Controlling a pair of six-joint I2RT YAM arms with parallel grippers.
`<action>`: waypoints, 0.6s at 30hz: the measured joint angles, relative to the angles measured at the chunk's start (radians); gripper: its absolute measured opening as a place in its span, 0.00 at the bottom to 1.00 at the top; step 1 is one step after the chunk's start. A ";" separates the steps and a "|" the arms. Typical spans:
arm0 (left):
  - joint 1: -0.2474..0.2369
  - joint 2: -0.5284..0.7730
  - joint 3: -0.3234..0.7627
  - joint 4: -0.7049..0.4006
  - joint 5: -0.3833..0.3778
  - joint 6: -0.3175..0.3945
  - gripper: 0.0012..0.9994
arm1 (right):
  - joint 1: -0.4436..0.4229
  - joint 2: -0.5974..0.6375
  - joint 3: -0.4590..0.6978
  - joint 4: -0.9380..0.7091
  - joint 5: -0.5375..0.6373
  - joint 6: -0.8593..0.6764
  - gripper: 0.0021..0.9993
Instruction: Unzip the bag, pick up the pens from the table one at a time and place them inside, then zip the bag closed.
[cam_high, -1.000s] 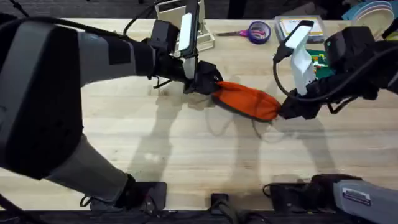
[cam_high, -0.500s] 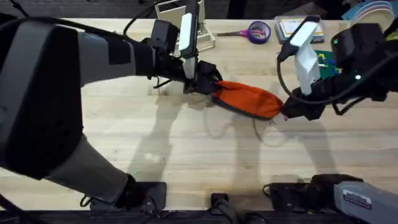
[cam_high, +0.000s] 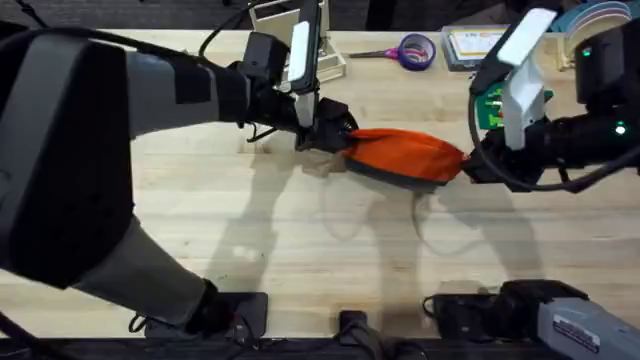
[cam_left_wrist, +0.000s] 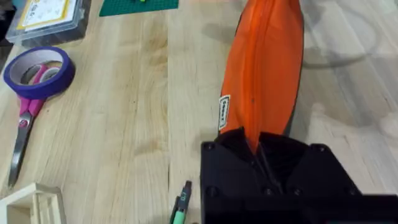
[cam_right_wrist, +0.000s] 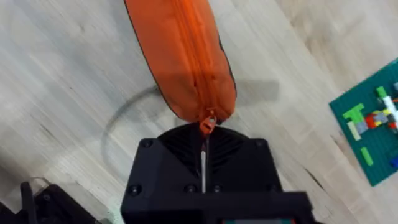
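Both pairs of black fingers are closed on the bag (cam_high: 405, 157): the left gripper (cam_high: 335, 135) clamps the end of the pouch nearest the white frame (cam_high: 300, 40), and the right gripper (cam_high: 470, 165) pinches the opposite end, where the small orange zip pull (cam_right_wrist: 207, 124) sits between its closed fingers (cam_right_wrist: 186, 155). From the left wrist, the orange fabric runs straight out of the clamped fingers (cam_left_wrist: 267, 168), with a small white label (cam_left_wrist: 224, 112) sewn on the side near the grip.

Stretched between the two grippers, the bag hangs above the table (cam_high: 300, 250), its orange top uppermost and its dark grey underside showing along the edge toward the arm bases. The zip line runs along the length of the pouch and looks shut from the right wrist view.

One of the pens (cam_left_wrist: 181, 205), green with a dark end, lies on the wood just beside the left gripper, on the side away from the bag's body. Beyond the bag, the pink-handled scissors (cam_high: 400, 52) rest inside a roll of purple tape (cam_left_wrist: 37, 71), near a clear plastic box (cam_high: 480, 45). Just beside the right gripper, on the far side of the bag's end, a green baseplate (cam_right_wrist: 373, 124) carries a few small coloured bricks.
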 joint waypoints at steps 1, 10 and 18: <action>0.000 0.000 0.000 0.000 0.000 0.000 0.04 | 0.000 -0.011 0.000 0.000 0.000 0.000 0.03; -0.006 0.000 0.000 -0.001 0.004 0.000 0.04 | 0.000 -0.105 0.000 -0.004 -0.004 0.000 0.03; -0.008 0.000 0.000 -0.002 0.005 0.000 0.04 | 0.000 -0.151 0.003 -0.020 -0.007 -0.001 0.03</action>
